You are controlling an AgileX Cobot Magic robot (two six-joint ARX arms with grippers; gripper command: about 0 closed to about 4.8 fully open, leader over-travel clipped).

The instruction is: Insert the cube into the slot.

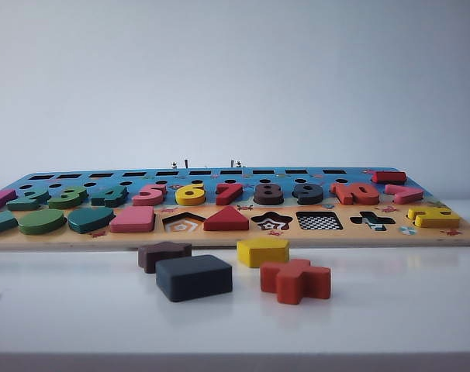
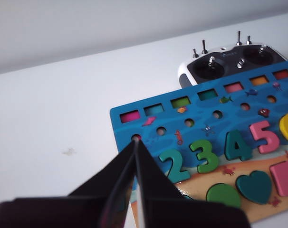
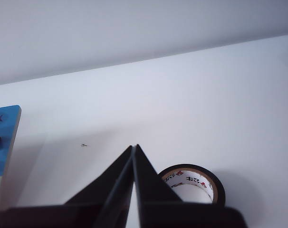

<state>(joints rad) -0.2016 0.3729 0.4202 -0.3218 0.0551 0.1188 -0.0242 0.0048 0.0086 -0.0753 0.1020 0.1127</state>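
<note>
**Cube loose on counter, both jaws closed and empty**

White counter [image 1: 64,310] carries everything. Tan and blue puzzle board [image 1: 235,232] lies flat across it, back from the front edge. The slot [image 1: 319,221], square with checkerboard bottom, sits in the board's front row, right of centre, between the star cut-out [image 1: 271,222] and the cross cut-out [image 1: 372,220].

The cube [image 1: 194,277] rests on the counter in front of the board, nearest the front edge, apart from the slot and left of it. No jaws near it; neither arm shows in the exterior view.

Left gripper [image 2: 135,145]: jaws pressed together, holding nothing, tip over the board's far left corner by the number 2 [image 2: 174,166]. Cube not visible in this view. This view shows the radio controller [image 2: 232,64] on the counter behind the board's back edge.

Right gripper [image 3: 134,148]: jaws closed, empty, over bare counter off the board's right edge. Only this view shows the tape roll [image 3: 194,183], lying just beside the jaws.

Around the cube: brown star block [image 1: 164,255] touching or just behind its left corner, yellow block [image 1: 263,251] and orange cross block [image 1: 295,280] to its right. Yellow block lies roughly between cube and slot.
</note>
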